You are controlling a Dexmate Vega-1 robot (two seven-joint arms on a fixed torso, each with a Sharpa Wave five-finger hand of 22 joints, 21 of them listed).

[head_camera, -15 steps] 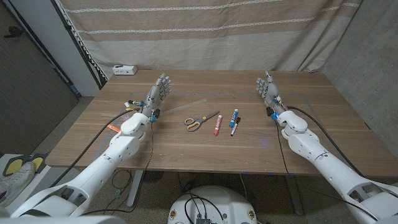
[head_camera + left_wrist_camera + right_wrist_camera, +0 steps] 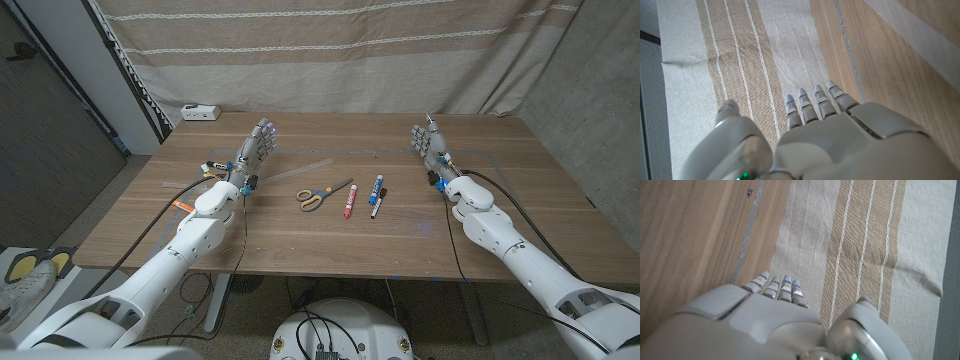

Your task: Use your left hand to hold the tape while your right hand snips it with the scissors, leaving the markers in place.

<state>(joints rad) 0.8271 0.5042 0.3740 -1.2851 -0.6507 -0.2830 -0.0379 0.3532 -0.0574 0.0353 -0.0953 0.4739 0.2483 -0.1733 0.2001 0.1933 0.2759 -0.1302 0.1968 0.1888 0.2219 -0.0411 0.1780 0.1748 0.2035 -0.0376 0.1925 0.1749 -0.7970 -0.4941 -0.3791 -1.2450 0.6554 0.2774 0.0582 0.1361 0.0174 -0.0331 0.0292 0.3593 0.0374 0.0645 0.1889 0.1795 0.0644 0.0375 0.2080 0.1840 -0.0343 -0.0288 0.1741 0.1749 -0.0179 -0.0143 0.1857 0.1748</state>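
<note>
On the wooden table [image 2: 300, 240], the left hand [image 2: 254, 150] stands toward the left edge with its fingers [image 2: 810, 105] spread and grasping nothing. A strip of clear tape [image 2: 300, 167] lies just right of it, toward the far edge. Near the middle lie the orange-handled scissors [image 2: 322, 193], then a red marker [image 2: 350, 204], a blue marker [image 2: 377, 188] and a black marker [image 2: 379, 204]; toward the right edge the right hand [image 2: 430, 145] stands released, fingers [image 2: 777, 287] extended.

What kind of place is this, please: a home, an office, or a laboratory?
Probably a robot test room. A striped cloth backdrop hangs behind a plain wooden table, cables run along both arms, and a power strip sits at the far corner.
</note>
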